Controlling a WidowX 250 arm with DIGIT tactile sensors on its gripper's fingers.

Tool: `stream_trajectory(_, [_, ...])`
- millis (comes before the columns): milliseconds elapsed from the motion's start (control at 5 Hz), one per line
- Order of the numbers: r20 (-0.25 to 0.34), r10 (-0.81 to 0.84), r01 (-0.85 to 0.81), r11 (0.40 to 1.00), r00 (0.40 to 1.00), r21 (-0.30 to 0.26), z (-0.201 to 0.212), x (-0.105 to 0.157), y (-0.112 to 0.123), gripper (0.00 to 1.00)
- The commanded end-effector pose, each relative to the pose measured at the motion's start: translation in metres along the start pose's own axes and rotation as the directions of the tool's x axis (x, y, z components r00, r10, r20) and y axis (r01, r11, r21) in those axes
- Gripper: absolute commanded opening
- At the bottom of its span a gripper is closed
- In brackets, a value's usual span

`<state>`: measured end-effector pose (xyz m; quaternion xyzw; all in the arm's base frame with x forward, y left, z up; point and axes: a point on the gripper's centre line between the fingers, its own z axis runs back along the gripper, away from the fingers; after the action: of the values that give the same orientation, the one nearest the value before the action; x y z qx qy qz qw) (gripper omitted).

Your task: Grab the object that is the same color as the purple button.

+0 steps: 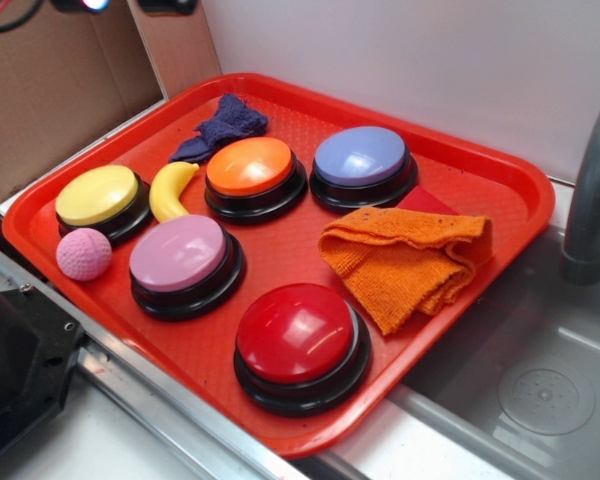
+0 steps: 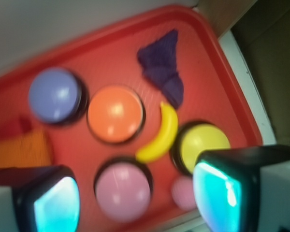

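The purple cloth is lying crumpled at the tray's far edge, long axis running from the orange button toward the rim; the gripper is hanging spread wide, holding nothing

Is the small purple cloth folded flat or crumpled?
Crumpled. The purple cloth lies bunched and wrinkled, with uneven edges, on the red tray behind the orange button.

One red tray carries five buttons: yellow, orange, purple, pink, red. Two cloths: purple, orange. One banana, one pink ball.
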<state>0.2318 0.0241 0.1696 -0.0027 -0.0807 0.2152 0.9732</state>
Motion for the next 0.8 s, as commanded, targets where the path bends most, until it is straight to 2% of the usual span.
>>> stream_trajectory(0, [0.159,0.155,-0.143,0.986,0.975,-0.083,-0.039,0.047,0.020,1.00])
stream_trajectory(200, [0.174,0.226,-0.211,0.972,0.958,-0.100,-0.067,0.060,0.032,1.00])
stream_trajectory(400, [0.186,0.257,-0.244,0.965,0.948,-0.091,-0.093,0.071,0.040,1.00])
stream_trajectory(600, [0.198,0.288,-0.289,0.957,0.937,-0.026,-0.118,0.075,0.045,1.00])
